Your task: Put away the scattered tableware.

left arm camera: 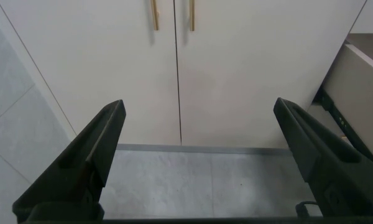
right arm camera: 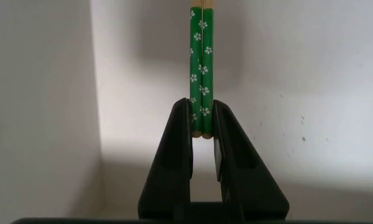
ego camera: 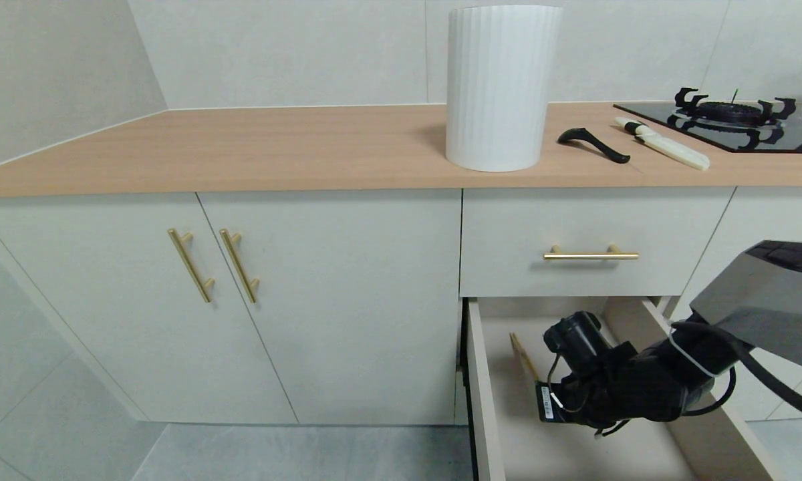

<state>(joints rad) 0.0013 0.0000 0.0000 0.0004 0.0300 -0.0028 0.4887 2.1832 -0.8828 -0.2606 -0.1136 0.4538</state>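
Observation:
A pair of green chopsticks (right arm camera: pixel 202 56) with small white flowers and wooden tips is clamped in my right gripper (right arm camera: pixel 202 124), which is shut on their lower end. That gripper (ego camera: pixel 541 389) is inside the open lower drawer (ego camera: pixel 484 401), and the chopsticks (ego camera: pixel 522 357) slant up towards the drawer's back. On the wooden counter lie a black curved utensil (ego camera: pixel 593 143) and a white knife (ego camera: pixel 663 143) with a black band. My left gripper (left arm camera: pixel 199 112) hangs open and holds nothing, low in front of the cabinet doors (left arm camera: pixel 236 68).
A tall white ribbed cylinder (ego camera: pixel 498 87) stands on the counter left of the utensils. A black gas hob (ego camera: pixel 735 120) is at the far right. The upper drawer (ego camera: pixel 591 254) above the open one is shut. Grey tiled floor (left arm camera: pixel 193 180) lies below the doors.

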